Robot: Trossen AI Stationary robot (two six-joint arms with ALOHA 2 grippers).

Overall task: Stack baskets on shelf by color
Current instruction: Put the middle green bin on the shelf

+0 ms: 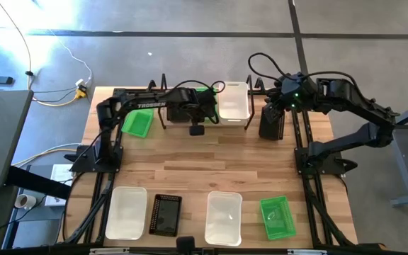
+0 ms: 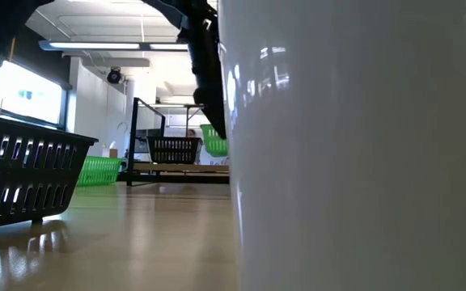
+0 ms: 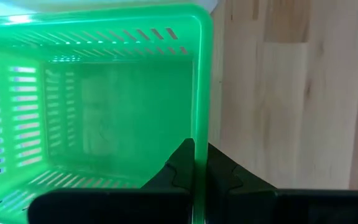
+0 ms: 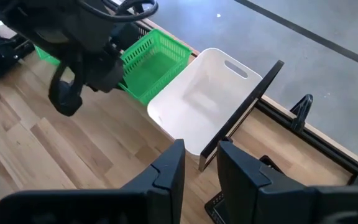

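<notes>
Only the left wrist view shows the left gripper (image 3: pixel 194 180) pinched shut on the wall of a green basket (image 3: pixel 98 106); from above, the arm hides most of that basket at the shelf (image 1: pixel 211 122), twelve o'clock on the counter (image 1: pixel 211 163). The right gripper (image 4: pixel 199 163), fingers part open, is empty above a black basket (image 1: pixel 271 120), beside a white basket (image 4: pixel 204 99). The low view is largely blocked by a white bin (image 2: pixel 362 145).

We see bright green slotted baskets (image 1: pixel 137 123), plain white baskets (image 1: pixel 126 212), and a black mesh basket (image 1: pixel 166 214) on the pale, striped wood counter (image 1: pixel 211 156). The shelf (image 1: pixel 211 126) is light wood with black wire ends; both arms are dark.
</notes>
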